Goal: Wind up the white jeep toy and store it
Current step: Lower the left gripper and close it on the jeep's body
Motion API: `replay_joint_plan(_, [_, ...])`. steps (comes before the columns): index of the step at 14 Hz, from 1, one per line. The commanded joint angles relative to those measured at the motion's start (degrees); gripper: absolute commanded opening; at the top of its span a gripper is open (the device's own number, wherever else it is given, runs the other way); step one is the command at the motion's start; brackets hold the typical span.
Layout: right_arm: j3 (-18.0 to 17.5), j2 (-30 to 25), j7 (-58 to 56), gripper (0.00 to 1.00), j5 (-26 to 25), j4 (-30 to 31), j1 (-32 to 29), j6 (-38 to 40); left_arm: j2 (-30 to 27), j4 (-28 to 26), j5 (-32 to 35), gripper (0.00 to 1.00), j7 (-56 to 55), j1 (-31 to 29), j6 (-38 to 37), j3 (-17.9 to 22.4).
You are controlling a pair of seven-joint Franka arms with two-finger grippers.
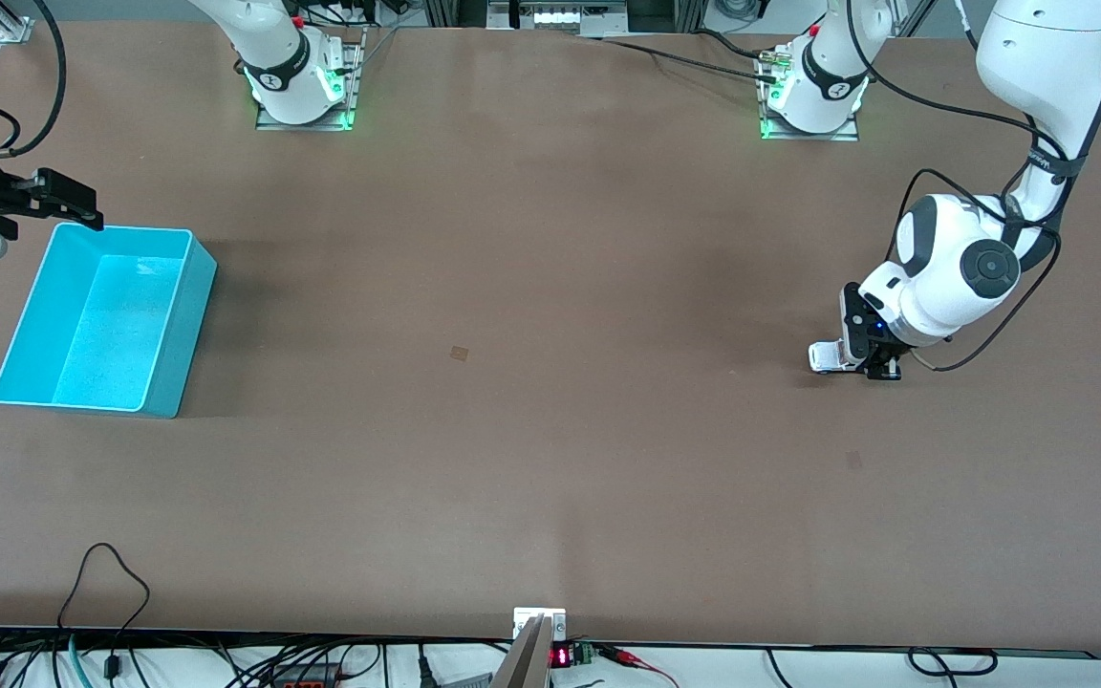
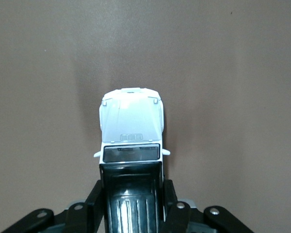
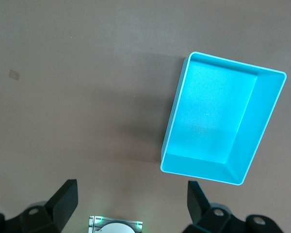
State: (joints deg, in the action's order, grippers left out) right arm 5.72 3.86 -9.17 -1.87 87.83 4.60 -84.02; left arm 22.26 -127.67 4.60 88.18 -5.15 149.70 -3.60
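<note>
Toward the right arm's end of the table (image 1: 550, 459) sits the turquoise bin (image 1: 178, 325), empty, its long axis running roughly toward the front camera. Beside the bin's corner hangs the right gripper (image 1: 68, 201), waiting, with its fingers spread wide apart; its wrist view looks straight down into the bin.

Well apart from the bin, at the left arm's end, the left gripper (image 2: 132, 206) is down at the tabletop, its fingers (image 2: 172, 213) pressed against both flanks of the white jeep toy (image 2: 131, 145) at the black rear section. The jeep's long axis runs straight out between the fingers, bonnet pointing away from the wrist, wheels seemingly on the table. Winding, I judge, means dragging it along that axis.

Hidden: the jeep's wheels and rear end. From the front, only its white nose shows past the gripper.
</note>
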Motion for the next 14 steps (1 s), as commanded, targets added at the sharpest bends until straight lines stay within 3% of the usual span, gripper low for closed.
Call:
replay_joint_plan(1, [0.0,-0.3,-0.5,1.0,0.9,0.1,-0.3,0.4,-0.1,-0.1,1.2,0.47,0.9,-0.6,0.2,-0.2])
replay_joint_plan(8, [0.0,-0.3,-0.5,1.0,0.9,0.1,-0.3,0.4,0.0,0.5,1.1,0.26,0.7,-0.6,0.2,-0.2])
replay_joint_plan(14, [0.0,-0.3,-0.5,1.0,0.9,0.1,-0.3,0.5,0.8,0.5,1.3,0.25,0.9,-0.6,0.1,-0.2])
